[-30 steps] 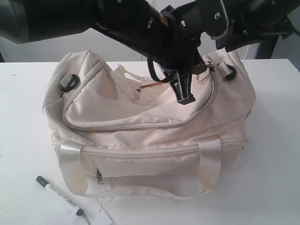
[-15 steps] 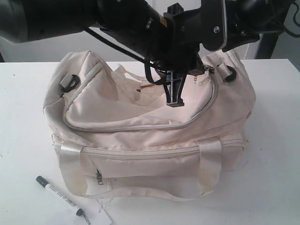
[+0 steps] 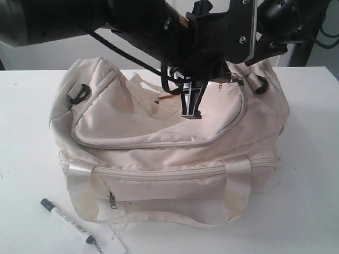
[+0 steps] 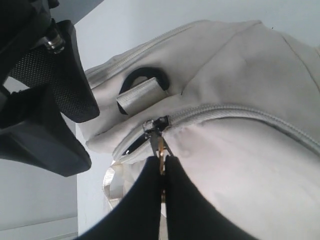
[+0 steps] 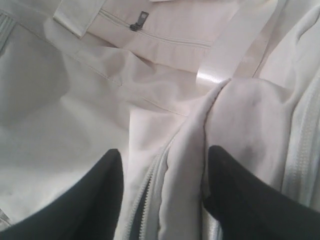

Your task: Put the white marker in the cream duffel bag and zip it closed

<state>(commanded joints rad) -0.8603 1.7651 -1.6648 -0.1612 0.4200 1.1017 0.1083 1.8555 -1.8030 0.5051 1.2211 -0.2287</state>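
Note:
The cream duffel bag (image 3: 159, 153) stands mid-table, its curved top zipper wide open along the front. The white marker (image 3: 69, 221) lies on the table at the bag's front left corner, far from both grippers. My left gripper (image 4: 161, 167) is shut on the gold zipper pull (image 4: 161, 156), just beside the slider and the black end ring (image 4: 145, 80) at the bag's right end. My right gripper (image 5: 165, 155) stands open astride a raised fold of bag fabric (image 5: 187, 165) beside the open zipper. In the exterior view it (image 3: 190, 108) hangs over the top flap.
A flat white paper tag (image 3: 108, 246) lies at the marker's tail end. Both arms cross low above the bag's top. The front pocket zipper (image 3: 113, 200) and the shiny straps (image 3: 238, 182) face the near table edge. White table (image 3: 312, 174) surrounds the bag.
The black fingers over the top flap have shifted left across the bag. The gold chain near the right end has moved slightly left too. The marker has not moved.

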